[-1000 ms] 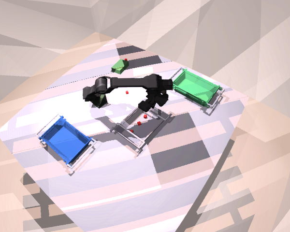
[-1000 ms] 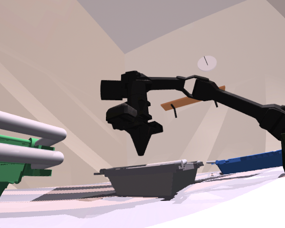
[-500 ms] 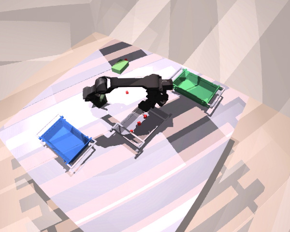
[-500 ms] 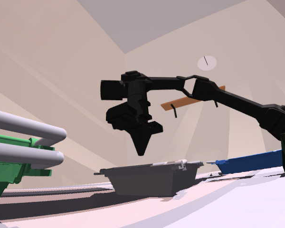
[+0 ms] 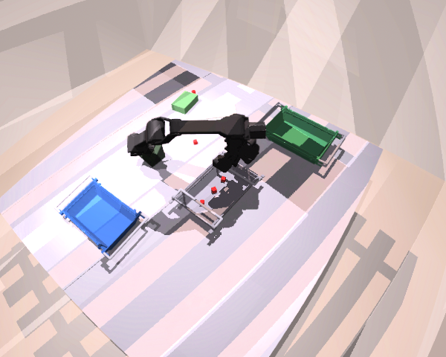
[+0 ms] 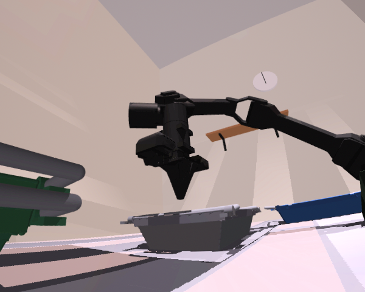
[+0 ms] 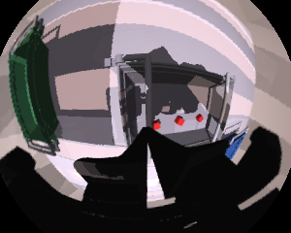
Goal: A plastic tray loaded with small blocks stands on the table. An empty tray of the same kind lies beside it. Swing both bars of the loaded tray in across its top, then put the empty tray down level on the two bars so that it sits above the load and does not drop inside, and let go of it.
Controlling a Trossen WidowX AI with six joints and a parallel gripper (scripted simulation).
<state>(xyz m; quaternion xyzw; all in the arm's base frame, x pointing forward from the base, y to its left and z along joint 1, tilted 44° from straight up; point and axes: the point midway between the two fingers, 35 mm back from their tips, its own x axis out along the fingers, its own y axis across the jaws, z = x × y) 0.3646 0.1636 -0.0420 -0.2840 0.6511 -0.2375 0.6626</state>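
The loaded grey tray [image 5: 195,179] [image 6: 182,235] [image 7: 184,71] stands on the table, with several small blocks such as a red one [image 5: 213,190] [image 7: 179,120] inside. One wire bar [image 6: 212,209] [image 7: 148,92] lies in across its top, near my gripper's end. The other bar [image 5: 209,212] also lies in across the opposite end. My gripper [image 5: 218,171] [image 6: 180,198] [image 7: 145,130] is shut and empty, pointing down just above the tray's top, clear of the bars. The blue tray [image 5: 100,215] [image 6: 317,208] [image 7: 237,145] and the green tray [image 5: 292,134] [image 7: 31,92] are empty.
The green tray stands beyond my gripper, at the right in the top view; the blue one is at the left. Both have wire bars out over their ends. A light green block [image 5: 183,103] and loose red cubes [image 5: 195,142] [image 5: 193,91] lie on the table.
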